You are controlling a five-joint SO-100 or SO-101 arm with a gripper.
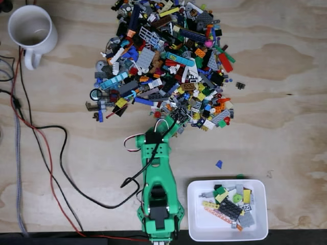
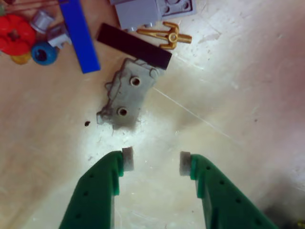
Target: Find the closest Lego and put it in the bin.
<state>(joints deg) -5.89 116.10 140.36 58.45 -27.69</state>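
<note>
A flat grey Lego (image 2: pixel 127 93) with two round holes lies on the wood just ahead and a little left of my gripper (image 2: pixel 156 162). The green fingers with grey pads (image 2: pixel 127 159) stand open, and only bare table lies between them. Behind the grey piece are a black strip (image 2: pixel 135 46), a blue bar (image 2: pixel 80 36) and a gold part (image 2: pixel 167 36). In the fixed view my gripper (image 1: pixel 175 121) reaches the near edge of the big Lego pile (image 1: pixel 163 61). The white bin (image 1: pixel 255 229), holding several pieces, sits to the arm's right at the front edge.
A white mug (image 1: pixel 31 30) stands at the far left corner. Red and black cables (image 1: pixel 48 153) trail over the left side of the table. A lone blue piece (image 1: pixel 219 164) lies just above the bin. Bare wood stretches to the right of the pile.
</note>
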